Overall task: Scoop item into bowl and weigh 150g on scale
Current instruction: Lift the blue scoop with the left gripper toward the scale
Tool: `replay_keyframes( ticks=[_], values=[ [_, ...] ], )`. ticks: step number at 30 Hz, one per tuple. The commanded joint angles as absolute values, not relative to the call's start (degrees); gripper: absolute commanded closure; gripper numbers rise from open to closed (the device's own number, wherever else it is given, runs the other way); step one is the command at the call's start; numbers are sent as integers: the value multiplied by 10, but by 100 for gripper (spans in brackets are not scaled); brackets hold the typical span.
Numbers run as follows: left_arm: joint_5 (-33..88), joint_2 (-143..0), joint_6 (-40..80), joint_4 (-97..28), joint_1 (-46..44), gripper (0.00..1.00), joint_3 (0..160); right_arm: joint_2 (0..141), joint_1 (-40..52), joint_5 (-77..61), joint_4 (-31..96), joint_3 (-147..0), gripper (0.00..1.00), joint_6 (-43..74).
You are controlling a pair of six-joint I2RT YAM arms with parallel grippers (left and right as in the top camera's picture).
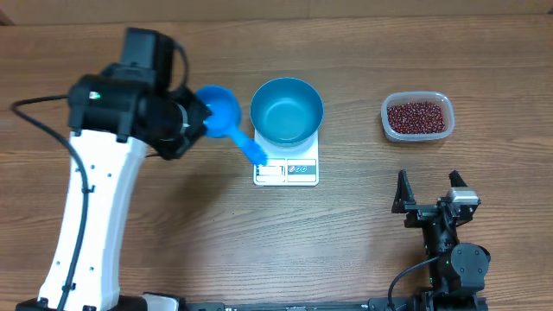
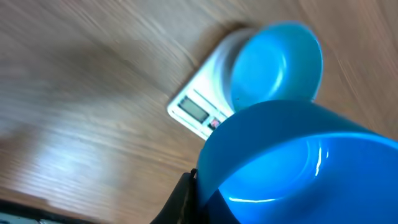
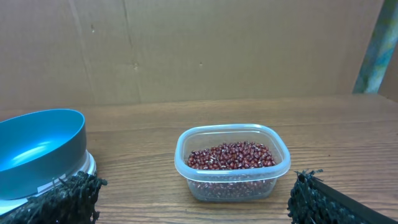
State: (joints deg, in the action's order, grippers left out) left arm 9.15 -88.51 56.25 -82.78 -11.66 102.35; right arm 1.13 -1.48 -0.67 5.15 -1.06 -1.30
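Left fingers (image 1: pixel 197 112) grip the empty scoop (image 1: pixel 220 108) at the bowl's (image 1: pixel 287 112) nine o'clock. Right fingers (image 1: pixel 403 192) spread wide. Lift it over the bowl to the beans (image 1: pixel 417 117) at three o'clock.

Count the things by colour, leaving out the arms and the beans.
Blue: 2 (bowl, scoop)
White: 1 (scale)
Clear: 1 (tub)
Total: 4

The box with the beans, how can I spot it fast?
On the wooden table, find the round deep blue bowl sitting on the small white scale in the middle. To its right stands a clear rectangular plastic tub, apart from everything. It alone holds small dark red beans.
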Motion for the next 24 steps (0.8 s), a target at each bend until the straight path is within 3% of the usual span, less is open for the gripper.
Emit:
replay_keyframes(
  ticks=[1,13,18,24],
  values=[
    [97,-888,650,-829,-169,96,1027,11,-17,-8,48,-4,0,-18],
    [90,-888,866,-858,-257,96,1027,11,-17,-8,48,-4,0,-18],
    [91,-888,877,-868,-260,96,1027,11,-17,-6,43,-4,0,-17],
    [91,-888,877,-868,-260,96,1027,11,-17,-106,-53,-8,0,93]
  ],
)
